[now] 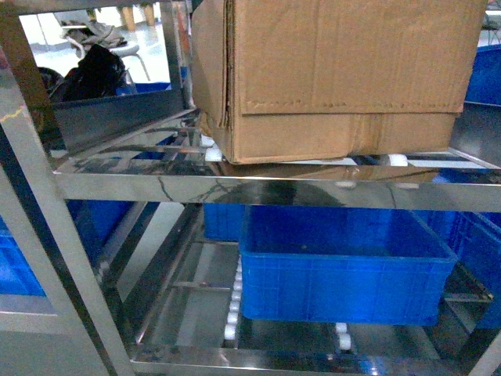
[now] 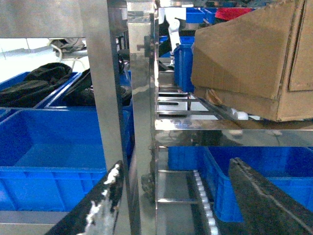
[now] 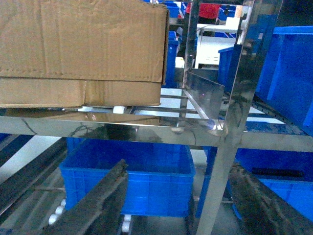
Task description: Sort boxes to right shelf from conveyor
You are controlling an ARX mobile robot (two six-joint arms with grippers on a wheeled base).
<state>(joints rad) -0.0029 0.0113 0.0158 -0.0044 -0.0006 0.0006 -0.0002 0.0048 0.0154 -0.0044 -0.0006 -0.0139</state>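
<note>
A large brown cardboard box rests on the upper tier of the stainless-steel shelf, over the white rollers. In the left wrist view the box sits up and to the right of my left gripper, which is open and empty in front of a shelf post. The right wrist view has the box at upper left, above my right gripper, open with nothing between its fingers. Neither gripper touches the box. The conveyor is out of view, and the head view has no gripper in it.
A blue plastic crate stands on the lower roller tier under the box. More blue crates fill the rack at left, and others at right. Shelf posts stand close in front of both grippers.
</note>
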